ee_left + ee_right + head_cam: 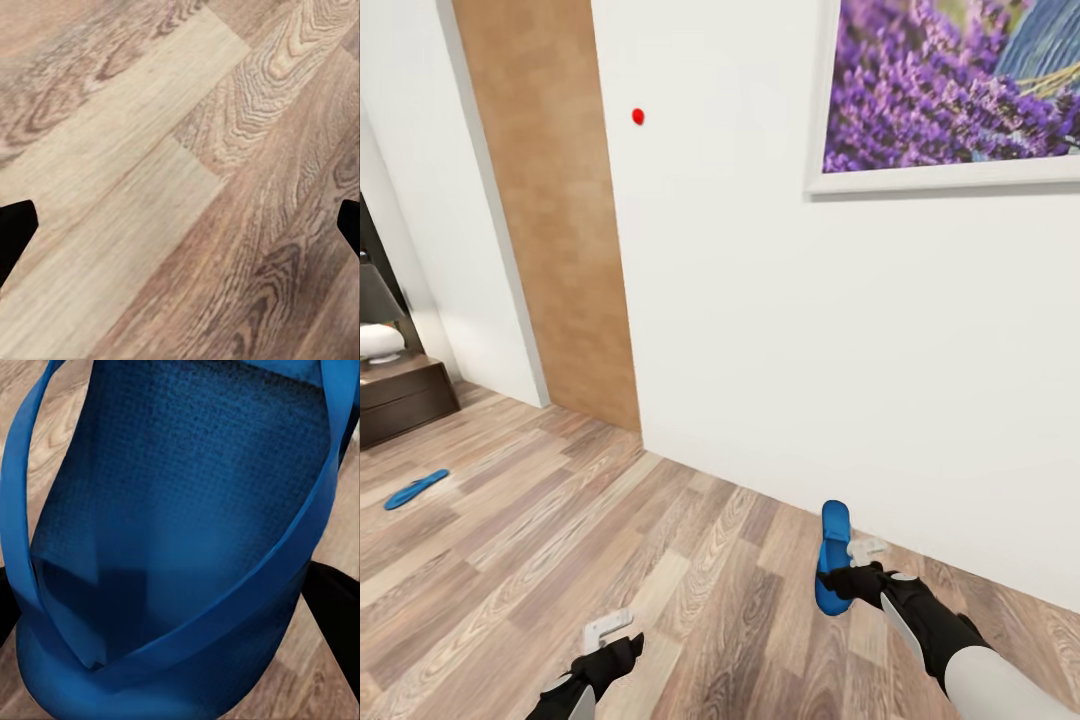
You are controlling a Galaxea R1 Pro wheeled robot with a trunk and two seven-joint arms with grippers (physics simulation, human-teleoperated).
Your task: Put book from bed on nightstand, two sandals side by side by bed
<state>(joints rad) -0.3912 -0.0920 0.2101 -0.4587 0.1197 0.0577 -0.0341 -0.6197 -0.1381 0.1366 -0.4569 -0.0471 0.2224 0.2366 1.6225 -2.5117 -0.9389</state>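
Nearest, at the bottom of the head view, the left gripper (615, 630) hangs over the wood-plank floor (560, 560) with nothing in it; in the left wrist view its dark fingertips (15, 232) sit at opposite edges of the picture with bare planks between them, so the jaws stand wide apart. A little farther and to the right, the right gripper (847, 570) is clamped on one blue sandal (832, 555), held on edge above the floor close to the white wall (780, 330). In the right wrist view that sandal's sole and straps (180, 532) lie right between the dark fingers (337, 615). Farther off to the left, the second sandal (416, 489) lies flat on the floor. Beyond it, at the far left, stands the nightstand (400, 395) with its lamp (378, 325). On the wall, upper right, hangs a framed lavender picture (950, 90).
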